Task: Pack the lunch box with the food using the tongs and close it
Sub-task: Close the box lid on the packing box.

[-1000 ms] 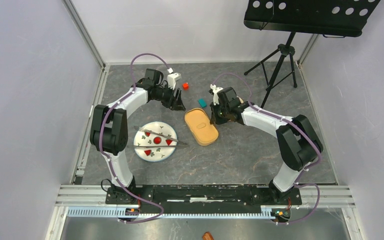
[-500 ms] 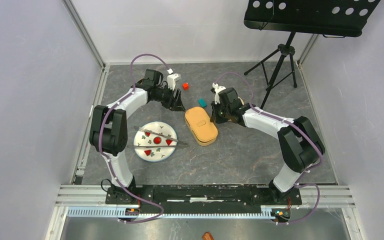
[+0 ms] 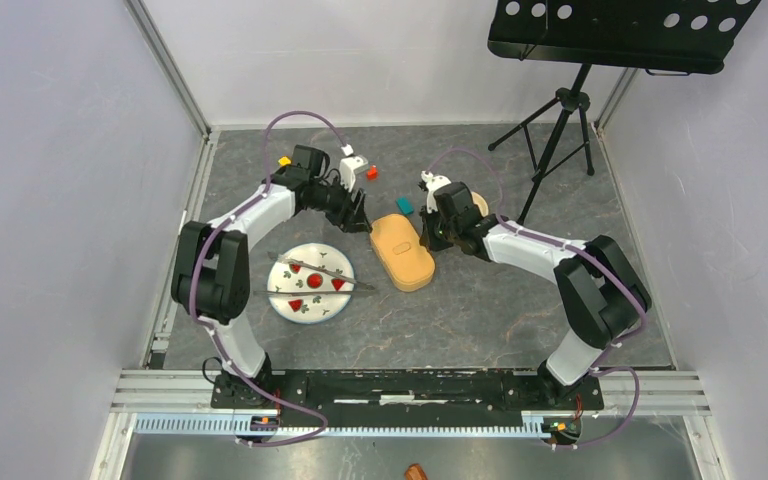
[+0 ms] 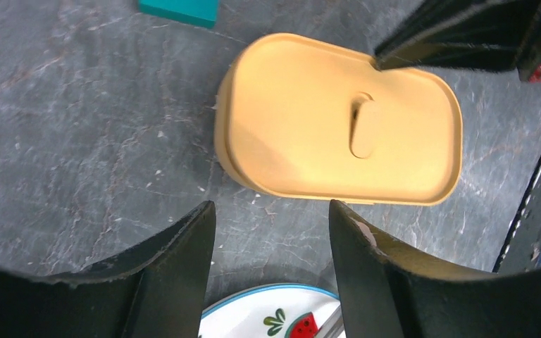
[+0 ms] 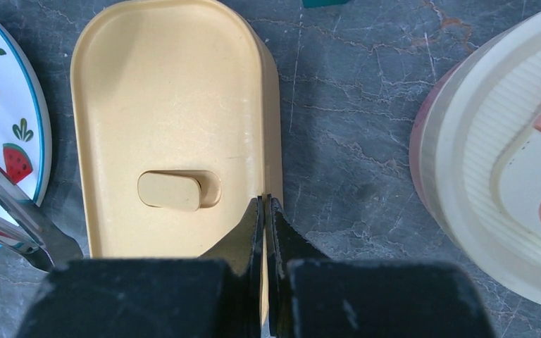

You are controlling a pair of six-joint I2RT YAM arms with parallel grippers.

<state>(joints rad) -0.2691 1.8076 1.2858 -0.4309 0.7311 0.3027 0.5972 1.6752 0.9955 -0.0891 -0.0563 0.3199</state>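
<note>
Jaws on the left gripper (image 4: 271, 211) stand wide and empty, and this arm has come closer to the lunch box (image 3: 401, 251) from its left, while the right gripper (image 5: 263, 201) is pinched tight at the box's right edge, so opening the lid (image 5: 169, 127) looks next. Tongs (image 3: 325, 272) lie on the plate (image 3: 332, 305) left of the box; the lid hides the inside, and the red bits (image 3: 314, 281) may be food or paint
</note>
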